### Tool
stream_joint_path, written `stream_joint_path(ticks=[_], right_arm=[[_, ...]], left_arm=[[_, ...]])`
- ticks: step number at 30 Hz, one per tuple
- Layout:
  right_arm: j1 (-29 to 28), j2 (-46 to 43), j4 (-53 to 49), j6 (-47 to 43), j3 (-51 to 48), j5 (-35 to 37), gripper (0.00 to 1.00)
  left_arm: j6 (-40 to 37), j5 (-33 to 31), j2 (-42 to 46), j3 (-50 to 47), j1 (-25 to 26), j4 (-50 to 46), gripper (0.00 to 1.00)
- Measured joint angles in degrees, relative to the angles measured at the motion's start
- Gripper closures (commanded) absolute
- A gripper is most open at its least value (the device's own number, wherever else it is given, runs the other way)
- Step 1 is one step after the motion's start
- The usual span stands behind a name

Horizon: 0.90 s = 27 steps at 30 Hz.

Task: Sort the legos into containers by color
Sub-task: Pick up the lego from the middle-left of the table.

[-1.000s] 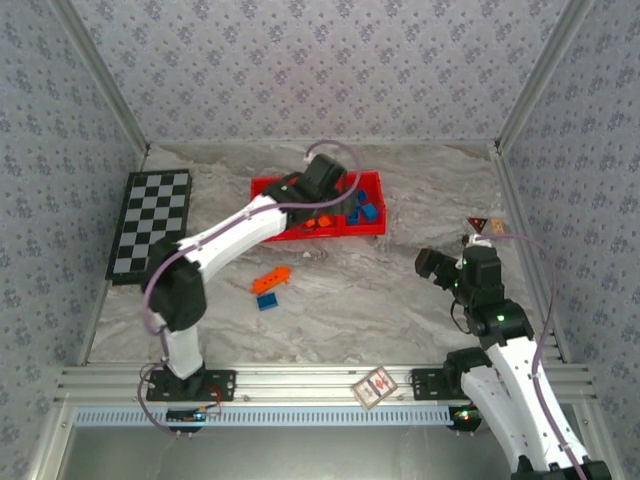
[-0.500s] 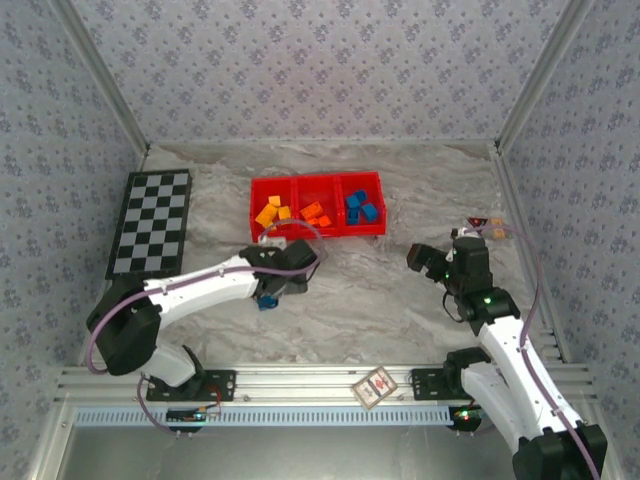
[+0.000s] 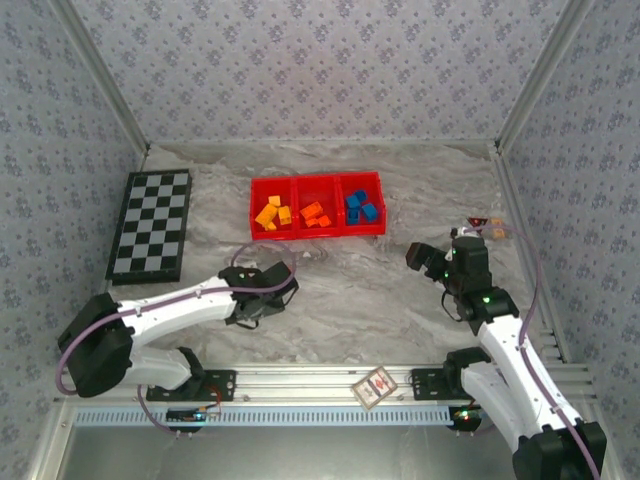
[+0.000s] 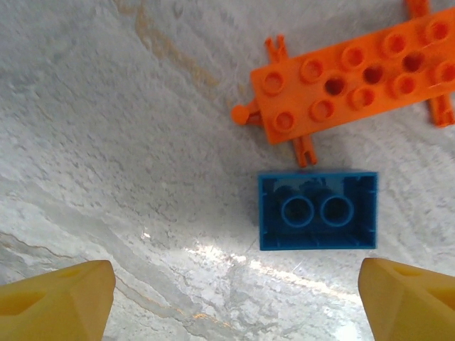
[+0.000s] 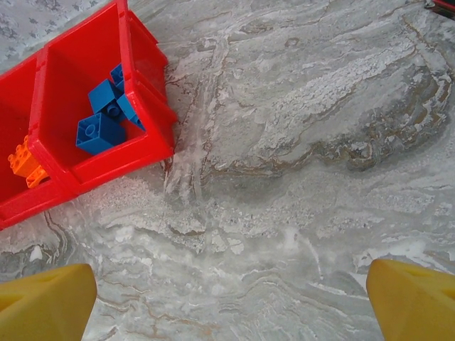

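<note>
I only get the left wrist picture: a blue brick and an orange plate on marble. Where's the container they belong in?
Observer: The red tray lies farther back on the marble tabletop, toward the rear wall.
Operator: Anything in it?
Observer: Sorted: yellow-orange bricks left, orange bricks middle, blue bricks right.
Operator: And the other arm?
Observer: Its right end effector hangs open above the tabletop, right of the tray.

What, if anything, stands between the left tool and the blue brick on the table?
Nothing visible. The left tool hangs open over bare table, with the blue brick straight ahead. The orange plate lies beyond the brick, out of the path.
</note>
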State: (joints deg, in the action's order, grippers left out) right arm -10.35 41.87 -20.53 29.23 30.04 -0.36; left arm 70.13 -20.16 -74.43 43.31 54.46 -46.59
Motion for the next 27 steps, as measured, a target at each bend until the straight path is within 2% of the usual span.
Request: stream_joint_path(ticks=[6, 20, 27], right_arm=[[0.0, 1.4, 0.0, 0.3, 0.0, -0.8, 0.00], [0.0, 1.5, 0.3, 1.0, -0.2, -1.4, 0.00], [0.0, 2.3, 1.2, 1.9, -0.3, -2.3, 0.00]], left_arm=[[-0.6, 3.3, -0.4, -0.9, -3.1, 2.3, 0.13], [-4.2, 7.2, -3.4, -0.8, -3.4, 7.5, 0.14], [-6.0, 9.0, -7.6, 0.6, -4.8, 9.1, 0.20]])
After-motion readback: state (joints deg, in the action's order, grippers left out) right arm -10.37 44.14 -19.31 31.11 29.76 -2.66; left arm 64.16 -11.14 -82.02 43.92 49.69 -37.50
